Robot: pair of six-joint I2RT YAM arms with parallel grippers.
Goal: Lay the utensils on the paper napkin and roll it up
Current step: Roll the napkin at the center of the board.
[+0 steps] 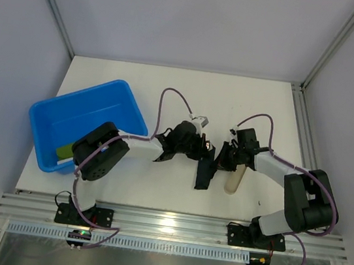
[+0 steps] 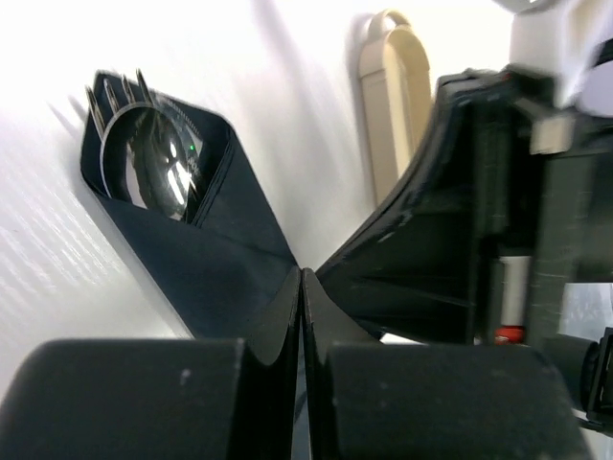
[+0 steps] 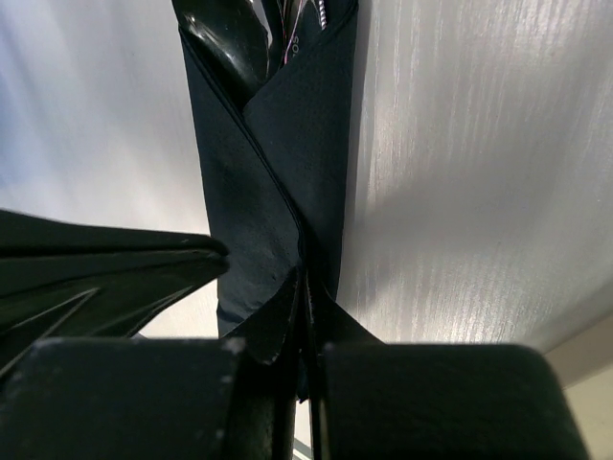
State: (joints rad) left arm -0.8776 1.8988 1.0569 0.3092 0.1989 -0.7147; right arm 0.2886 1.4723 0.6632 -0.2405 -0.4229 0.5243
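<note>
Napkin (image 3: 278,172) in right hand (image 3: 305,287)

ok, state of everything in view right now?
paper napkin: wrapped into a slim tube around the utensils.
utensils: inside the wrap, fork tines and spoon bowl poking out.
left gripper: shut, empty, just over the paper napkin.
right gripper: shut on the paper napkin.
blue tub: upright, open.
beige cylinder: lying flat beside the napkin.

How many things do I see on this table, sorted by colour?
Blue plastic tub: 1
Black rolled paper napkin: 1
Beige cylinder: 1
Silver metal utensils showing in the roll: 2
Green item in the tub: 1
Total: 6
</note>
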